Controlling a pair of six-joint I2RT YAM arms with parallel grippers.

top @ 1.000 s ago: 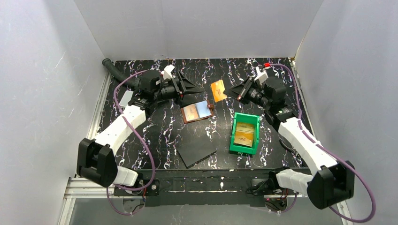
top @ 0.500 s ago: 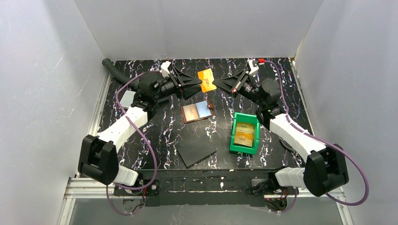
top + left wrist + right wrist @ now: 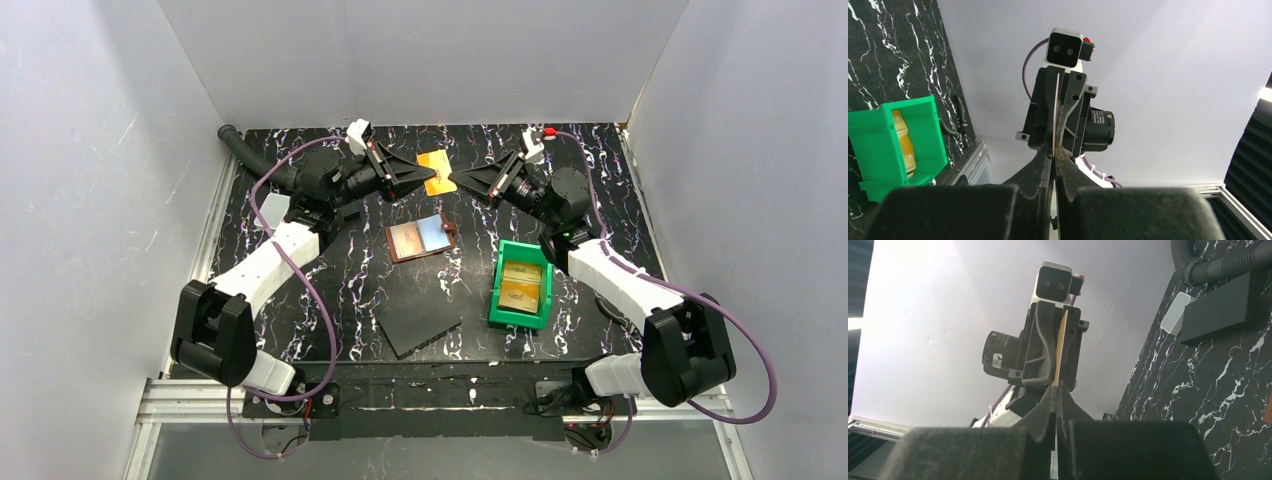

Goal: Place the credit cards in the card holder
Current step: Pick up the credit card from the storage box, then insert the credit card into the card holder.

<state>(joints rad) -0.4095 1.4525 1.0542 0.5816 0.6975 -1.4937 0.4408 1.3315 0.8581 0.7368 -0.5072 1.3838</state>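
Note:
An orange credit card [image 3: 436, 172] hangs above the back of the table, pinched from both sides. My left gripper [image 3: 424, 180] is shut on its left edge and my right gripper [image 3: 452, 179] is shut on its right edge. In the left wrist view the card [image 3: 1055, 110] shows edge-on, rising from my shut left gripper [image 3: 1054, 152]. The right wrist view shows the same card [image 3: 1062, 347] above my shut right gripper [image 3: 1056, 390]. The brown card holder [image 3: 420, 238] lies open on the table below, a light blue card showing in it.
A green bin [image 3: 522, 285] with more orange cards [image 3: 903, 145] stands right of the holder. A dark grey slab [image 3: 420, 322] lies near the front. A black hose [image 3: 245, 150], a small white box [image 3: 1175, 315] and another dark slab [image 3: 1228, 305] sit at the back left.
My right gripper carried the orange card up and to the left. My left gripper rose from beside the holder to meet it and shut on the card's other edge.

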